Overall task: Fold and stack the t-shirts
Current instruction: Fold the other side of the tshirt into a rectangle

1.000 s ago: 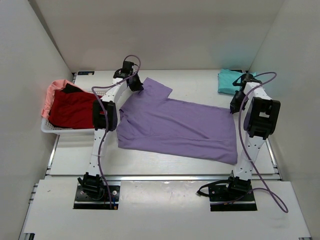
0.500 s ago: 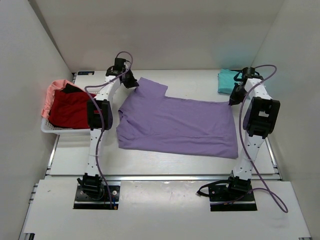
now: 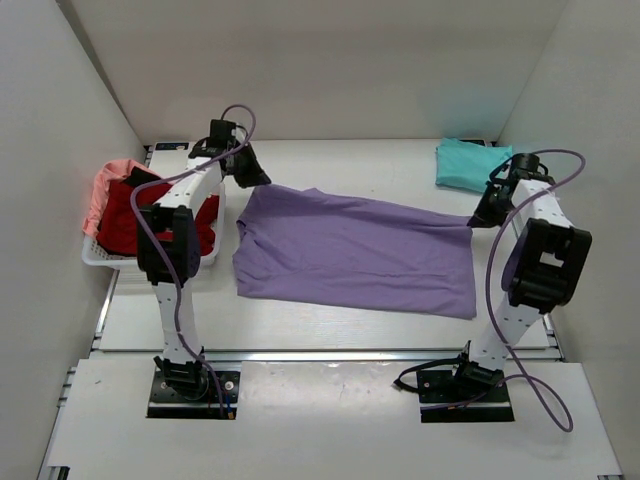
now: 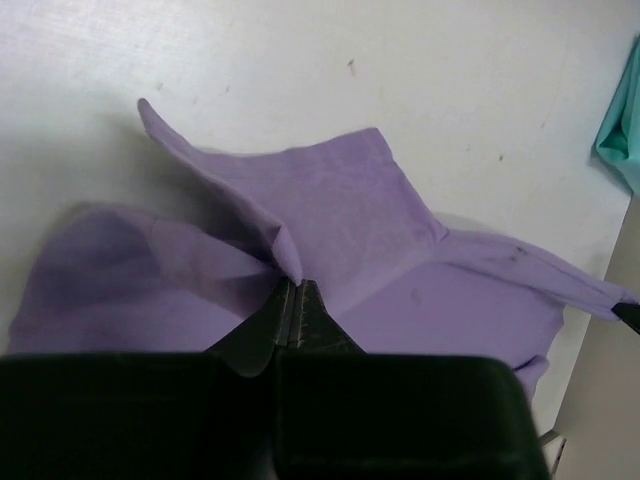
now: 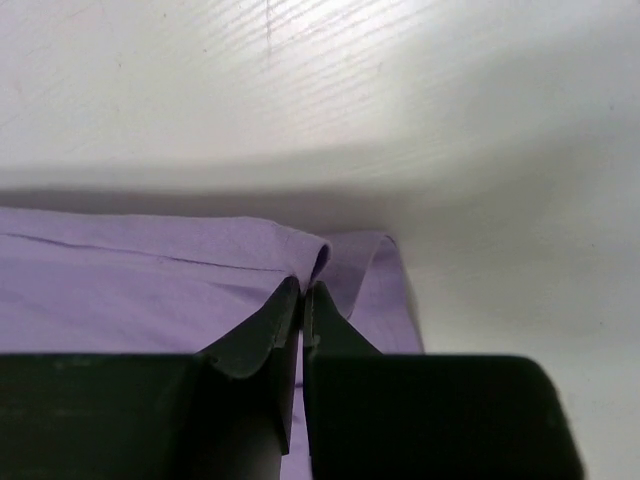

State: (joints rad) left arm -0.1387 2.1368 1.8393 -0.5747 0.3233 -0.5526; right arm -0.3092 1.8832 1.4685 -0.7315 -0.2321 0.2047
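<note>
On worktop (image 3: 380, 165), purple shirt (image 3: 350, 255) lies spread. Left hand (image 4: 293, 290) pinches its far-left corner; right hand (image 5: 302, 290) pinches far-right corner.

Overhead view: bright, even, diffuse light. White walls and counter (image 3: 380, 165) near washed out; shadows under the arms faint.

Left wrist view: dimmer, greyish. Soft shadow left of the raised fold of the lavender shirt (image 4: 350, 220). Left hand (image 4: 293, 292) dark, blurred.

Right wrist view: broad grey shadow band across the counter above the cloth. Right hand (image 5: 302, 295) black, out of focus.
</note>
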